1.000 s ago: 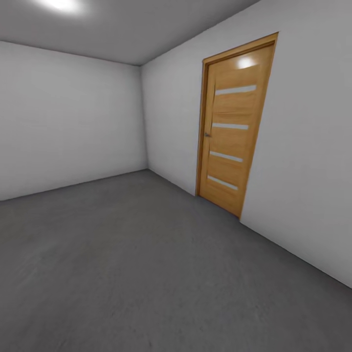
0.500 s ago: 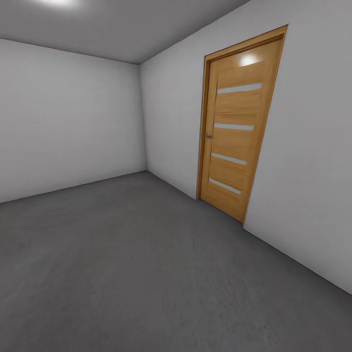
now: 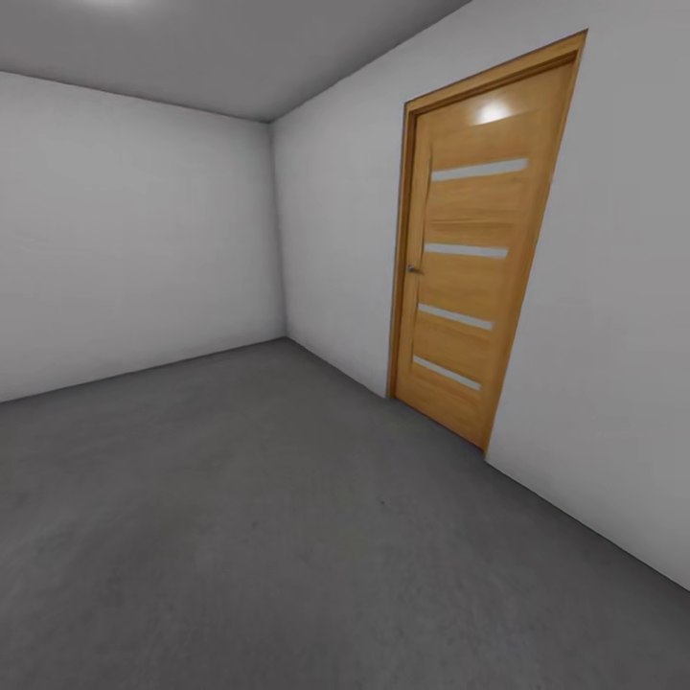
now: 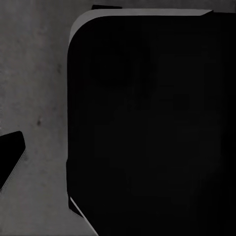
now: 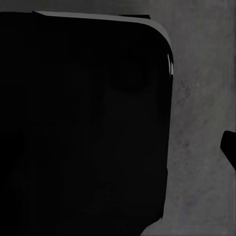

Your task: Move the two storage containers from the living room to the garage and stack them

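The left hand's state I cannot tell: the left wrist view looks down at the dark grey floor [image 4: 34,73] past a large black block with rounded corners [image 4: 152,123], probably part of the robot's own body. A black wedge [image 4: 10,155] at the frame edge may or may not be a finger. The right hand is equally unclear. Its view has a similar black bulk [image 5: 83,123] over the same rough floor and a small dark tip [image 5: 229,145] at the margin, so wide or narrow cannot be judged. No orange-red wall lies against either hand, so I judge that both are likely empty.

The head view looks across the garage [image 3: 144,240]. Bare pale walls meet in a corner at about 12 o'clock. A closed wooden door [image 3: 474,259] with four pale slats stands in the side wall at about 2 o'clock. Concrete-like floor spreads from 6 o'clock out to the walls.

Which way the two storage containers lie from the hands cannot be read here, nor their long axes, nor which arm is nearer. The relation that matters, then, is robot to door. It sits off to 2 o'clock, not ahead, and its handle is on the edge nearer the corner. If the containers are yet to be fetched, I judge that the base must turn toward 2 o'clock first. If one is already down somewhere at 6 o'clock, it must swing the other way.
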Controlling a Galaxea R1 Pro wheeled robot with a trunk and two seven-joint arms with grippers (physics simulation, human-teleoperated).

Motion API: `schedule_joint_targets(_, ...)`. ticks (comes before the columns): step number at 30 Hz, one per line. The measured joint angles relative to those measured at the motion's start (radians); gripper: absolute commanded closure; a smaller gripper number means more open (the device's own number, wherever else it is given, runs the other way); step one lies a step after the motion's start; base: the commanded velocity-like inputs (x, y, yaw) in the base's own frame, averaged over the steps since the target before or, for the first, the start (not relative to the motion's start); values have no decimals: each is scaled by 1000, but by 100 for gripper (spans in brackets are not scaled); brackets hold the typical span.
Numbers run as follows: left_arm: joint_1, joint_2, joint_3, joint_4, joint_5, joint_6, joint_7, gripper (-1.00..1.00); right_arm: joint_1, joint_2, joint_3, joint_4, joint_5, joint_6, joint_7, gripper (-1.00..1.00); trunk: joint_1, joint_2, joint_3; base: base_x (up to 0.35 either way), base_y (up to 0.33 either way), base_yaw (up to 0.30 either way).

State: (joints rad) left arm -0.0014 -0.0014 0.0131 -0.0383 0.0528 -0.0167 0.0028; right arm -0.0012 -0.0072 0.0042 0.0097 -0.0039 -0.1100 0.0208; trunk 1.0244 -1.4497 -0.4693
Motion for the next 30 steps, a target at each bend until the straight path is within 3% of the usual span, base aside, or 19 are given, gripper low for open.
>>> schedule_joint_targets(24,0,0,0,0,0,0,0,-100,0,-4,1,0,2,-12,-1,-100,0,0,0,326,0,0)
schedule_joint_targets(30,0,0,0,0,0,0,0,-100,0,-4,3,0,2,-8,-1,-100,0,0,0,326,0,-155)
